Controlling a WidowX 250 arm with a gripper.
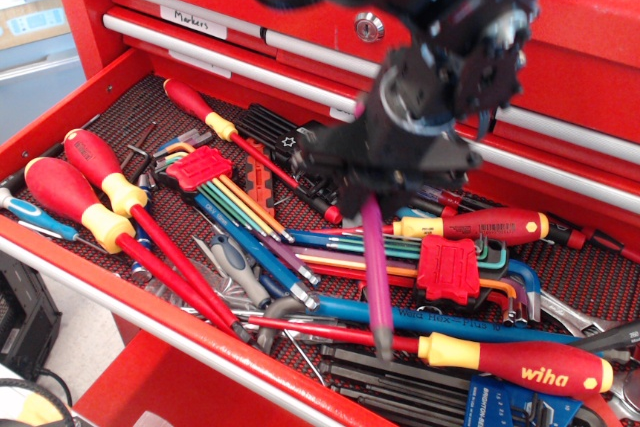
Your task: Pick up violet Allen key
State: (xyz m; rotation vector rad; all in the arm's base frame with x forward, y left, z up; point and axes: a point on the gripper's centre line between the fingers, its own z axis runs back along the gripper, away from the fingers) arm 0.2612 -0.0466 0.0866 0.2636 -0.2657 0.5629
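My black gripper hangs above the middle of the open red tool drawer, blurred by motion. It is shut on the upper end of the violet Allen key, a long thick violet-magenta rod. The key hangs down from the jaws, lifted off the pile, its lower tip over the blue hex key and the red screwdriver shaft. The arm comes in from the top of the frame.
Two big red-and-yellow screwdrivers lie at the left. A red holder with coloured hex keys is left of centre, another red holder at the right. A Wiha screwdriver lies at the front right. Closed drawers rise behind.
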